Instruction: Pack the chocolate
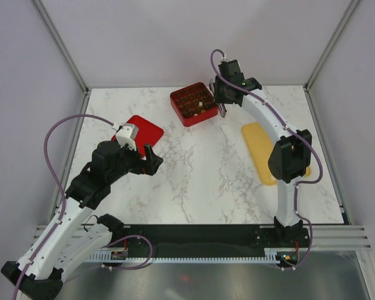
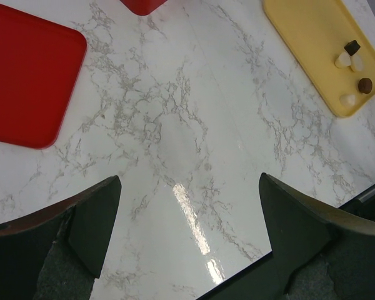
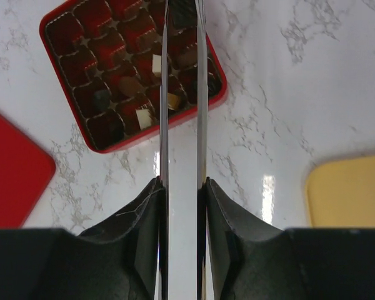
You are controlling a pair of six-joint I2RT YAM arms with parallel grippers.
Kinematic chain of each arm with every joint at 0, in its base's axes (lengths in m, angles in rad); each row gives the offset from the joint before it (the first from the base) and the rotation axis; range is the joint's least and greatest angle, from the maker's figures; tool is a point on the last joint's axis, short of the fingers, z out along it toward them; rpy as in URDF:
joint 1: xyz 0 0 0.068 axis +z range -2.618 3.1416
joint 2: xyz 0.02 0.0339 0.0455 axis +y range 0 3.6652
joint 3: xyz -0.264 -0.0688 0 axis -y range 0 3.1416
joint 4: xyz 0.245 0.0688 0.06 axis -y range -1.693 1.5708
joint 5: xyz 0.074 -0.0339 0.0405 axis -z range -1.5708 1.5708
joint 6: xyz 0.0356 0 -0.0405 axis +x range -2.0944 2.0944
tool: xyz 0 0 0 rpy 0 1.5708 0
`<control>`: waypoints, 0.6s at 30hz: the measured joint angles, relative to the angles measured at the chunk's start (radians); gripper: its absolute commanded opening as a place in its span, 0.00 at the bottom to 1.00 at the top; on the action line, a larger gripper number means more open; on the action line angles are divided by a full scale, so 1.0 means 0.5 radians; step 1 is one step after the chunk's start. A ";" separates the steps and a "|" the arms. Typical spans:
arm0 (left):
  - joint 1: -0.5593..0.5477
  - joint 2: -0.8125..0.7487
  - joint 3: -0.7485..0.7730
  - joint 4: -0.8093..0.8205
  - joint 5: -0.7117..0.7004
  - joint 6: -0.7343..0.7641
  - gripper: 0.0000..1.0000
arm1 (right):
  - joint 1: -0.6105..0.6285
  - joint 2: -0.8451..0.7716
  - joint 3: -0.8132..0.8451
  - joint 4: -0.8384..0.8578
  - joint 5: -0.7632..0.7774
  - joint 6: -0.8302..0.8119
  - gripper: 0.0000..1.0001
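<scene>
The chocolate (image 3: 144, 117) is split between two places. Some of it sits in the cells of the red box (image 3: 125, 140) at the far middle of the desk (image 1: 206, 181). I count about seven pieces there, dark, brown and pale, mostly in the rows nearer the right arm. The other cells show bare red, so the box looks well short of full.

The rest is not yet packed. Five loose pieces (image 2: 365, 85) lie clustered at one end of the yellow tray (image 2: 306, 37) on the right side of the desk: two dark and three pale, close together, some touching. From above that end of the tray is hidden under the right arm, so I have only the left wrist view for this count.

The right claw (image 3: 182, 9) hangs over the right edge of the box, its thin blades drawn in to a narrow slit. There is a dark shape between the tips at the very top of its wrist view. I cannot tell whether that is a piece pinched there or just a cell behind, so I cannot say whether it is grasping anything.

The left claw (image 2: 189, 180) is released, its jaws spread wide over bare marble on the near left, holding nothing. The flat red lid (image 2: 25, 81) lies just to its far left, off the box.

I judge the job partly done: at least the five pieces on the tray remain to be moved, and the lid probably goes on after that.
</scene>
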 measured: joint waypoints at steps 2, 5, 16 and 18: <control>0.000 0.000 0.000 0.001 -0.001 0.000 1.00 | 0.036 0.113 0.069 0.069 -0.010 -0.023 0.38; -0.001 0.000 0.000 0.001 -0.003 0.001 1.00 | 0.056 0.212 0.092 0.143 -0.029 -0.047 0.39; -0.001 0.005 0.000 0.001 -0.007 0.000 1.00 | 0.063 0.391 0.103 0.277 -0.027 -0.133 0.43; -0.001 0.006 0.000 0.001 -0.007 0.001 1.00 | 0.063 0.414 0.109 0.290 -0.022 -0.140 0.45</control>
